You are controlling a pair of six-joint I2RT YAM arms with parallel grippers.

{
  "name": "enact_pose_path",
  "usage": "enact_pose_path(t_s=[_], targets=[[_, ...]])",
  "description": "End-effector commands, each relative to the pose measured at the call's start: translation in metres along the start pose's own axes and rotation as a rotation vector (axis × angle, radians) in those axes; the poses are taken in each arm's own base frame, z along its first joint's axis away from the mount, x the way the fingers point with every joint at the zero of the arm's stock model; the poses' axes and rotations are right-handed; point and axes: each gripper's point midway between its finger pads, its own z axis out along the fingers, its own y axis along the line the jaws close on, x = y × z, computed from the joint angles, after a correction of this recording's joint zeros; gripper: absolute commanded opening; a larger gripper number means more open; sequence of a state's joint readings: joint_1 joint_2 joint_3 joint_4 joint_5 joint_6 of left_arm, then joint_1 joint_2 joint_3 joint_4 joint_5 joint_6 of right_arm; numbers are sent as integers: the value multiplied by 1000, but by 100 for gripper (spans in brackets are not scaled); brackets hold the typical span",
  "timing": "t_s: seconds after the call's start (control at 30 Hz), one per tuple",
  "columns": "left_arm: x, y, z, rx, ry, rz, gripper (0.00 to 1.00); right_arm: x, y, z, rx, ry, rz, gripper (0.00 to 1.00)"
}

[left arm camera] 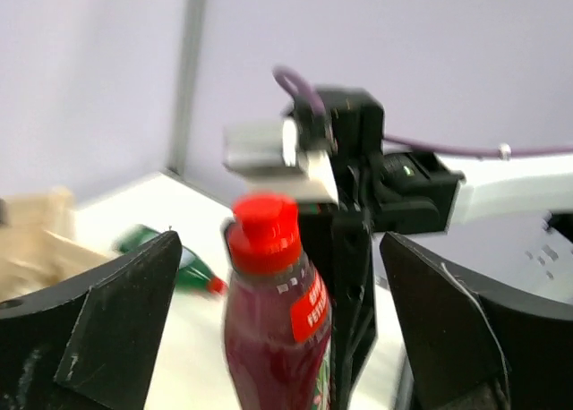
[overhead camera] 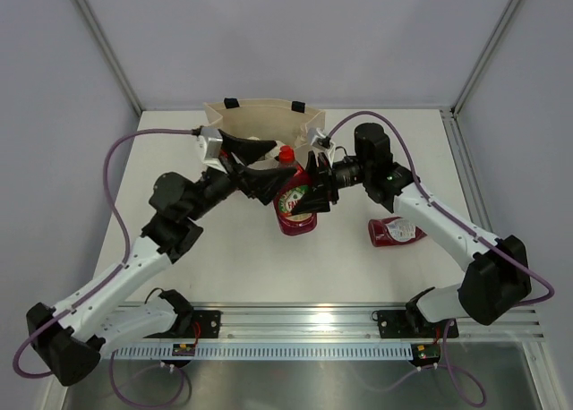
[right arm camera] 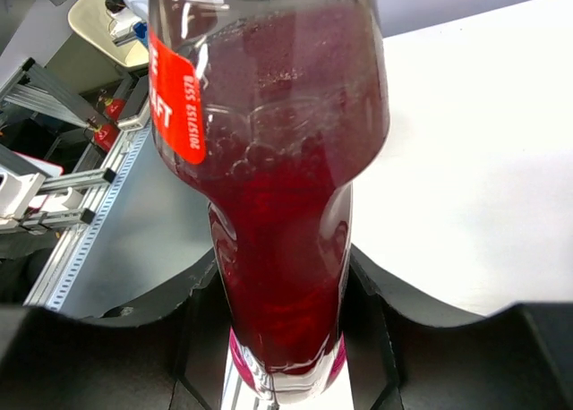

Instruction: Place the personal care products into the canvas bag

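Table (overhead camera: 224,258): white surface inside pale walls, with both arm bases bolted to a metal rail at its near edge.
Arms: the left arm (overhead camera: 134,258) and the right arm (overhead camera: 448,222) both reach in toward the middle and meet just in front of the bag.
Canvas bag (overhead camera: 255,119): beige, stands open at the far centre of the table, with dark strap loops on its rim.
Held red bottle (overhead camera: 291,220): between the two grippers, just on the near side of the bag and outside it. Its red cap (left arm camera: 264,234) points toward the bag in the top view. Its base is clear of the table.
Second red bottle (overhead camera: 394,232): lies on its side on the table, right of centre, under the right arm's forearm and apart from the bag.
Dark green bottle (left arm camera: 190,265): blurred in the left wrist view, lying on the table near the bag, red cap toward the camera.
Right gripper (right arm camera: 282,285): pinching the held red bottle at its narrow waist, a finger pressed to each side.
Left gripper (left arm camera: 279,242): spread wide, fingers either side of the bottle's neck, with a clear gap on both sides.
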State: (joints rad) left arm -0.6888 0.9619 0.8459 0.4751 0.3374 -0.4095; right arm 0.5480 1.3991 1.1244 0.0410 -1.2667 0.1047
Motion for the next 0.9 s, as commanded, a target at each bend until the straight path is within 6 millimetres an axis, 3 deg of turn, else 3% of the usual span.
enact_pose_path(t_s=[0.0, 0.07, 0.13, 0.17, 0.23, 0.27, 0.3, 0.33, 0.37, 0.4, 0.43, 0.47, 0.5, 0.53, 0.57, 0.63, 0.67, 0.73, 0.87], targets=[[-72, 11, -12, -156, -90, 171, 99, -47, 27, -5, -21, -28, -161, 0], [-82, 20, -20, -225, -72, 212, 99, -65, 24, -7, 4, -40, -198, 0], [-83, 35, -32, -329, -27, 250, 99, -73, 9, -10, 63, -42, -188, 0], [-82, 39, -37, -356, -13, 268, 99, -88, 7, -12, 86, -56, -215, 0], [-79, 55, -59, -472, 6, 286, 99, -99, -19, -16, 175, -64, -228, 0], [-78, 61, -67, -509, 15, 310, 99, -119, -23, -18, 209, -81, -272, 0], [-78, 57, -78, -517, 17, 317, 99, -127, -40, -20, 287, -84, -271, 0], [-65, 62, -86, -536, 42, 312, 99, -127, -63, -18, 330, -78, -243, 0], [-62, 63, -93, -551, 47, 303, 99, -154, -68, -20, 371, -107, -290, 0], [-51, 64, -100, -556, 76, 293, 99, -163, -86, -24, 446, -111, -298, 0], [-42, 62, -111, -557, 83, 283, 99, -155, -117, -20, 486, -89, -268, 0], [-30, 62, -119, -563, 109, 254, 99, -178, -122, -23, 533, -93, -339, 0], [-23, 62, -125, -567, 120, 241, 99, -185, -138, -25, 591, -87, -361, 0], [-23, 56, -136, -563, 98, 229, 99, -170, -171, -18, 618, -46, -336, 0], [-1, 62, -145, -581, 139, 195, 99, -194, -171, -17, 640, -55, -429, 0], [6, 57, -161, -579, 116, 175, 99, -188, -204, -16, 712, 0, -433, 0], [22, 62, -168, -595, 135, 156, 99, -180, -214, -12, 719, 43, -460, 0], [32, 64, -182, -622, 145, 139, 99, -152, -235, -12, 754, 139, -443, 0], [44, 64, -205, -660, 129, 106, 99, -111, -247, -22, 793, 317, -489, 0]])
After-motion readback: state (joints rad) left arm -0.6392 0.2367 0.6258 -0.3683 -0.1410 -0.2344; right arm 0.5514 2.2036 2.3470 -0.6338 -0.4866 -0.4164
